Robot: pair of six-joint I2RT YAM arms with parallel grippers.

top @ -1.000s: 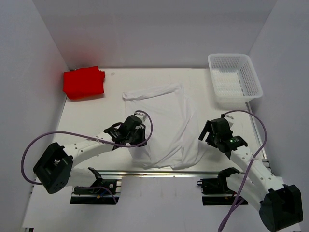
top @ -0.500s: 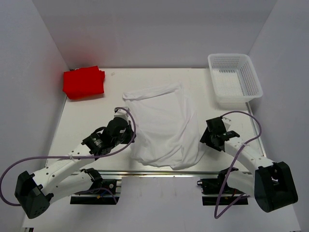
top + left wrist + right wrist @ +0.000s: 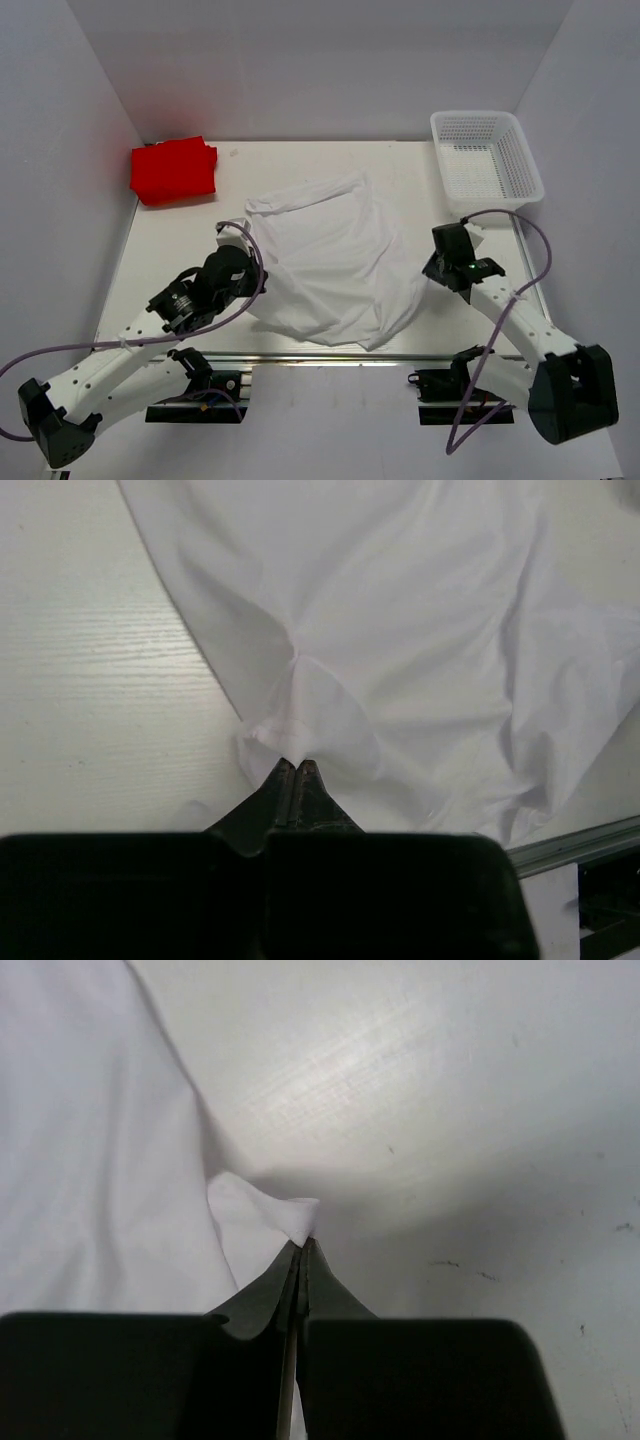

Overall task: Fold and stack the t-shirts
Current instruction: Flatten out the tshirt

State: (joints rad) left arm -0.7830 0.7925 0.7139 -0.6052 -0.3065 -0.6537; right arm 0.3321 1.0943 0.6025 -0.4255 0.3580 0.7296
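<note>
A white t-shirt (image 3: 335,255) lies rumpled in the middle of the table. My left gripper (image 3: 250,272) is shut on the shirt's left edge, and in the left wrist view the cloth (image 3: 380,650) puckers into a fold at the gripper's (image 3: 296,764) tips. My right gripper (image 3: 432,272) is shut on the shirt's right edge; the right wrist view shows a small corner of white fabric (image 3: 262,1216) pinched at the closed tips (image 3: 304,1244). A folded red t-shirt (image 3: 173,169) sits at the far left corner, away from both arms.
A white mesh basket (image 3: 485,162) stands at the far right corner. A metal rail (image 3: 330,357) runs along the table's near edge, just below the shirt's hem. White walls enclose the table on three sides.
The right gripper has closed on the shirt's right edge. The left gripper, still shut on the cloth, has lifted it and drawn it slightly leftward.
</note>
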